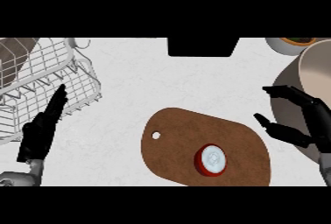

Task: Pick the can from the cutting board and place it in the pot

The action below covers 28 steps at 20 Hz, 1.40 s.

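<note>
Brown wood forms the rounded cutting board [194, 144], which is pierced by a small hole near its left end and is laid on a pale speckled counter [142, 83]. A red can [211, 160] with a white lid is stood upright on the board's lower right part, down and to the left of the right hand [304, 124] and clear of its fingertips. The right hand is seen with its fingers spread and only slightly bent, the thumb held apart below them; nothing is held in it. Behind and partly beneath this hand, the wide beige pot [313, 72] is placed at the right edge, its inside turned toward the view. Beyond the pot, a small bowl [291, 43] with dark contents is cut off by the top edge. The left hand [40, 131] is shown at the lower left with its fingers straight and together, pointed upward, and nothing is grasped. Its fingertips lie over the corner of a white wire dish rack [77, 83], in which a brown object is partly visible.
</note>
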Tool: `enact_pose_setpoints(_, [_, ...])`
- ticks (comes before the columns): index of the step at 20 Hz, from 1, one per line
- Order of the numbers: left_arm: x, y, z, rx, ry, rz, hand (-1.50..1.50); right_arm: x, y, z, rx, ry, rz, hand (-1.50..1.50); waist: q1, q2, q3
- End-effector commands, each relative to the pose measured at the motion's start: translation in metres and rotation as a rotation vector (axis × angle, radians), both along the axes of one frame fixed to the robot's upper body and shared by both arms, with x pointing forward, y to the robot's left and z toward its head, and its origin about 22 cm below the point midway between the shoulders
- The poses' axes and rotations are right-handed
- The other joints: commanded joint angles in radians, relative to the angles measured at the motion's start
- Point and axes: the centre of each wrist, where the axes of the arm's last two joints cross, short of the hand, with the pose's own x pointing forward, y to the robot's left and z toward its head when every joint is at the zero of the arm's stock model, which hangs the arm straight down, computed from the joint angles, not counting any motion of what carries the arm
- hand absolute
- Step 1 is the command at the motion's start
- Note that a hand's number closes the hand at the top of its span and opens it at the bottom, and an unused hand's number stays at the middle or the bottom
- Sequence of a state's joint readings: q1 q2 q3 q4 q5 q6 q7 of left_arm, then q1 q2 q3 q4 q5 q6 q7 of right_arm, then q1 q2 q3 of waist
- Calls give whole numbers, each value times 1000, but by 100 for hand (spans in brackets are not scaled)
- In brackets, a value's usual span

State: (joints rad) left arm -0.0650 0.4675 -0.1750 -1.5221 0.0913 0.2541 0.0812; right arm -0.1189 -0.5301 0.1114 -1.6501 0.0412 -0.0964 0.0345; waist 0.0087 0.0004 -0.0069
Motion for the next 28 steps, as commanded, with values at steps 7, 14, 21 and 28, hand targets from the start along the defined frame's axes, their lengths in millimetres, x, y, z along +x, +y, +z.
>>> enact_pose_setpoints(7, [-26,26,-6,2,79,121,0,-70,-17,-15,-153,-136,160,-150,-13,-3,7])
enact_pose_setpoints(14, [-16,45,-7,-9,87,111,0,-59,22,47,-378,70,258,-150,-4,1,4])
enact_pose_setpoints(21, [-12,38,-9,19,73,94,0,-47,69,66,-653,298,337,-150,16,5,3])
enact_pose_setpoints(28, [-25,30,-9,7,97,72,0,-26,115,66,-800,542,455,-150,21,1,5])
